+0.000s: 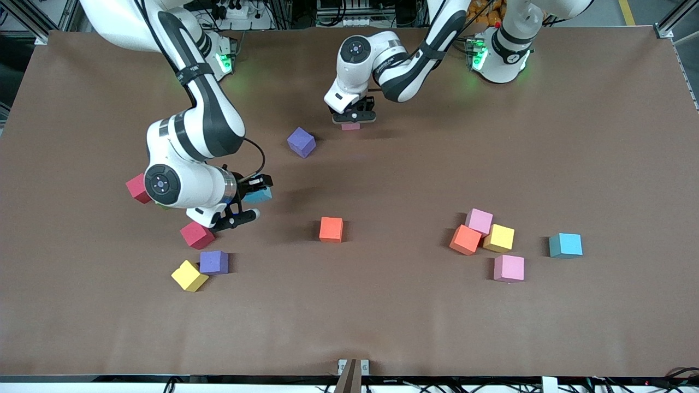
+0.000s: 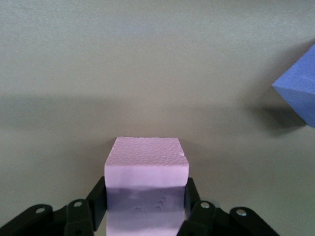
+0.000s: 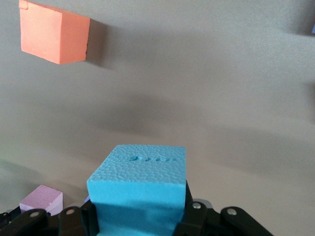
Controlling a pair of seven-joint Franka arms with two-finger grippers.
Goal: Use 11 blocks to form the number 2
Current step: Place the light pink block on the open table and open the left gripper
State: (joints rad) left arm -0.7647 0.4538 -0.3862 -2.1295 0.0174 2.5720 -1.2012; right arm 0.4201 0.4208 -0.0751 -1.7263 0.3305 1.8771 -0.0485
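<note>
The right gripper (image 1: 252,203) is clamped on a blue block (image 3: 139,189), held up over the table's (image 1: 382,305) right-arm end, above a red block (image 1: 196,234). The left gripper (image 1: 354,117) sits low on a pink block (image 2: 146,173), fingers (image 2: 192,196) beside its sides; I cannot tell if they grip. A purple block (image 1: 301,142) lies near.

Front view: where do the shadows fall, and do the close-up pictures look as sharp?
Front view: even overhead light, soft shadows beside each cube, like the orange cube; green glow at both arm bases. Left wrist view: the pink cube in the left claw is crisp, the purple cube cut by the edge. Right wrist view: the blue cube in the right claw is sharp, with a broad blurry shadow on the table.
</note>
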